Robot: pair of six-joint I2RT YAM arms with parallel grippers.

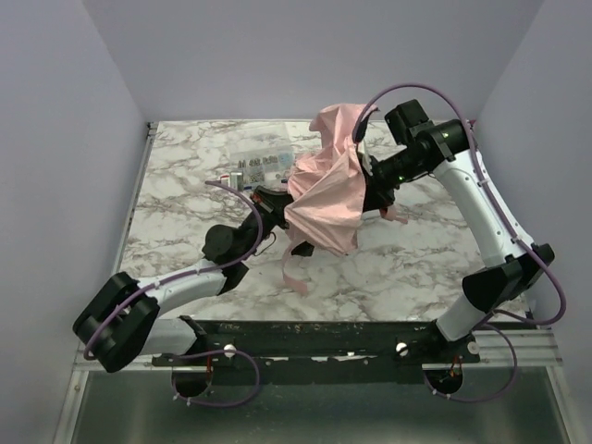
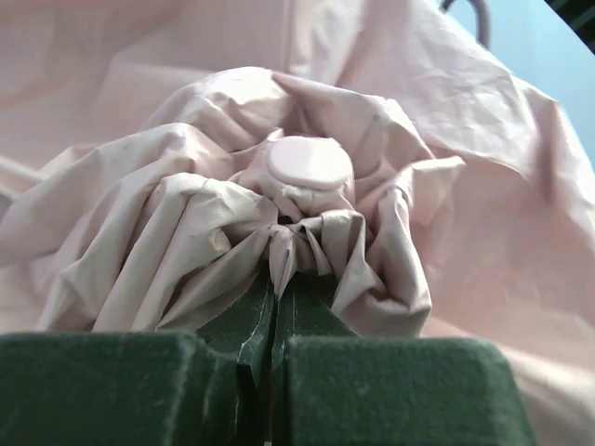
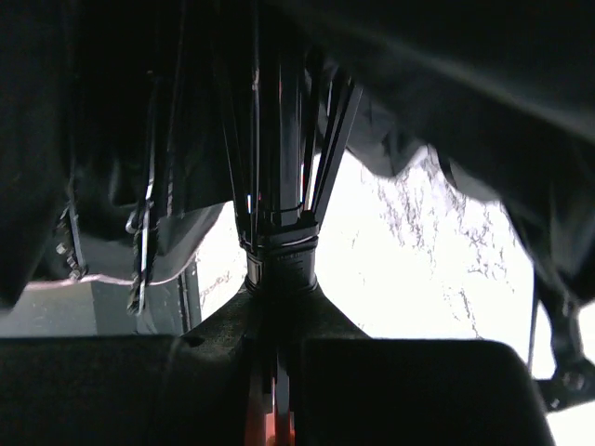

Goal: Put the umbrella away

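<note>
On the left, our left gripper [image 2: 275,307] reaches in from the near-left corner over the marble worktop [image 1: 185,176]. Its jaws are pressed together, and they seem to pinch a gather of pink fabric just below the round cap [image 2: 310,163] at the crown. We judge that it holds there only for a moment and is about to let go. Just beyond that arm, toward the far edge, a clear box [image 1: 259,165] of small parts sits apart from the work. In the middle is the umbrella [image 1: 328,190], lifted off the worktop between the two arms. Its canopy [image 1: 324,199] is half collapsed and hangs in loose folds, and a pink tie [image 1: 294,274] trails down to the marble on the near side. On the right, our right gripper [image 3: 279,311] is tucked under the canopy from the far-right side. It is clamped fully on the black shaft [image 3: 279,255], where the folded ribs [image 3: 325,139] meet it. That hold looks meant to steady the frame and keep the fabric clear of the surface. With both ends held, we judge the canopy is not yet wrapped or fastened.
</note>
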